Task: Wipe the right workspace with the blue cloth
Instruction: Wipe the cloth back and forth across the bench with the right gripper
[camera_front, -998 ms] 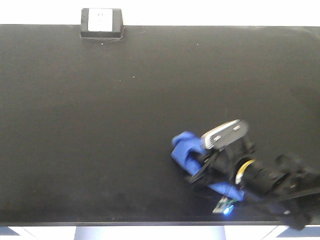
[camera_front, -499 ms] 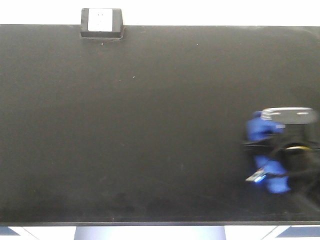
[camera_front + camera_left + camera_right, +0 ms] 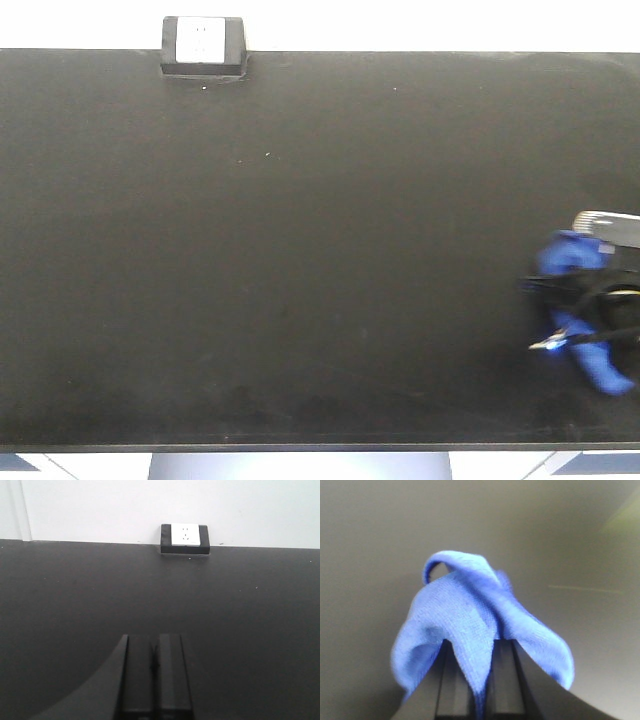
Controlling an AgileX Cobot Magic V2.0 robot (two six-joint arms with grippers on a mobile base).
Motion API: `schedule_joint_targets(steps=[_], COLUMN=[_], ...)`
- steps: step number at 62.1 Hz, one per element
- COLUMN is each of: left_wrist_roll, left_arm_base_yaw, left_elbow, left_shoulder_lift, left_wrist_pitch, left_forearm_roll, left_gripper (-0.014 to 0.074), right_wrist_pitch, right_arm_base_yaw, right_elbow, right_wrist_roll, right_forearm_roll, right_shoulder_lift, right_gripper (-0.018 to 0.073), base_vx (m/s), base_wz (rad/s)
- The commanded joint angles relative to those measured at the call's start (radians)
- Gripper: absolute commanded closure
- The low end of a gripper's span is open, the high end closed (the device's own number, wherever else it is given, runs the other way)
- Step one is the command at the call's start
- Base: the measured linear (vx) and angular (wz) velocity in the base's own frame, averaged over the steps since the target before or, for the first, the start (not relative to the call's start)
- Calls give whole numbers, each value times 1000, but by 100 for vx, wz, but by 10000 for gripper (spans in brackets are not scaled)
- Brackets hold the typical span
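**One stroke underway, most of counter left**

Front view: pressing cloth (image 3: 572,262) onto counter (image 3: 300,250) at its far right edge, right gripper (image 3: 590,300) half out of frame; judging wiping as midway, no marks telling cleaned from uncleaned. Leaving wide open room leftward, only box (image 3: 203,45) at back edge.

Left wrist: resting left gripper (image 3: 155,667) with jaws pressed together, holding nothing, facing box (image 3: 185,539).

Right wrist: pinching cloth (image 3: 480,615) between jaws, folds draping over both.

one blue cloth (image 3: 585,300), one black countertop (image 3: 300,250), one small box (image 3: 203,46), two grippers (image 3: 152,675)
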Motion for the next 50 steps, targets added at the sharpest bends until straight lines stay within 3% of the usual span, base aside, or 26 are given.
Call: schedule_joint_targets(steps=[1,8,12,17,24,26,27,33,44,46,50], left_wrist_roll=[-8,-8,-8,-8,-8,-8,-8,-8,-8,-8,-8], left_arm_base_yaw=[5,5,5,5,5,5,5,5,5,5,5], left_elbow=[31,31,31,31,31,31,31,31,31,31,31], left_shoulder_lift=[-16,-16,-16,-16,-16,-16,-16,-16,-16,-16,-16], left_wrist_pitch=[-81,-81,-81,-81,-81,-81,-81,-81,-81,-81,-81], left_forearm_roll=[1,1,1,1,1,1,1,1,1,1,1], left_gripper=[602,602,602,602,602,602,602,602,602,602,602], right_wrist_pitch=[-58,-182,-245,-275,-246,-235,-232,-267,-422,-465,-507], right_arm_base_yaw=[69,176,223,275,294,293,293,293,293,293,293], right_elbow=[-20,-20,-20,-20,-20,-20,-20,-20,-20,-20,-20], right_wrist_roll=[305,551,616,633,597,582,486,336,-149,-223,-346], right_forearm_roll=[-353,-697,-798,-851,-808,-753,-549,-279,326,424,528], right_shoulder_lift=[-32,-26,-18,1,36,41,43,43,43,43,41], right_gripper=[559,559,559,559,559,559,559,559,557,557,557], base_vx=[0,0,0,0,0,0,0,0,0,0,0], base_wz=[0,0,0,0,0,0,0,0,0,0,0])
